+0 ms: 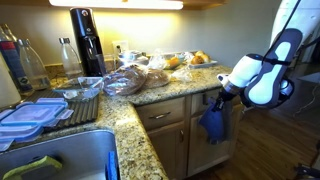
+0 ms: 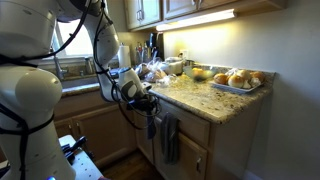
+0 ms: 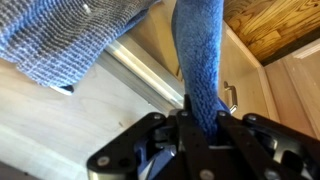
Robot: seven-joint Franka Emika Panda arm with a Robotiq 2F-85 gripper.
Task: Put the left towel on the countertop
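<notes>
The left towel (image 3: pixel 200 60), saturated blue, hangs in front of the light wooden cabinet below the countertop (image 1: pixel 172 95). My gripper (image 3: pixel 200 125) is shut on it, with the cloth pinched between the two fingers. In both exterior views the gripper (image 1: pixel 216 97) (image 2: pixel 148 104) is at the cabinet front just under the granite edge (image 2: pixel 200 97). The blue towel (image 1: pixel 213 123) (image 2: pixel 152 126) dangles below it. The duller slate towel (image 3: pixel 60 40) (image 2: pixel 168 140) hangs beside it.
On the counter stand a tray of buns (image 2: pixel 236 80), bagged bread (image 1: pixel 125 80), a glass bowl (image 1: pixel 80 90), a black soda maker (image 1: pixel 87 40) and stacked plastic lids (image 1: pixel 30 117). A sink (image 1: pixel 60 158) is at the near corner. A drawer handle (image 3: pixel 230 97) is close to the towel.
</notes>
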